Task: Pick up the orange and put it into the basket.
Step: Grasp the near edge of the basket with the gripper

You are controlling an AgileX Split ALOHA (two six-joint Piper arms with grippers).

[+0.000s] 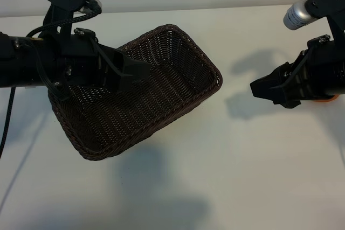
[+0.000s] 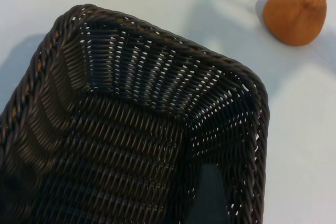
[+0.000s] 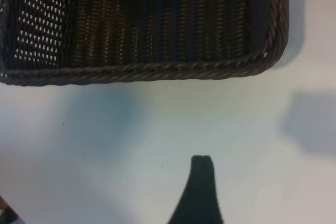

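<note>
The basket (image 1: 161,95) is sitting tilted at the centre-left of the white table (image 1: 226,176), one rounded corner pointing toward 1 o'clock and nothing lying inside it. The left gripper (image 1: 141,71) is hovering over the basket's 10 o'clock side, reaching in from 9 o'clock, and its jaws are standing wide with nothing between them; one dark finger (image 2: 210,195) is showing in the left wrist view over the weave. Over at 3 o'clock the right gripper (image 1: 259,89) is hanging above bare table, well apart from the basket, jaws also spread wide and holding nothing, with one fingertip (image 3: 202,169) poking into its own wrist view. The orange (image 1: 329,98) is resting on the table, only a sliver peeking out under the right arm at the 3 o'clock edge. In the left wrist view it (image 2: 295,16) is lying clear of the basket's corner, outside the rim (image 2: 173,43).
</note>
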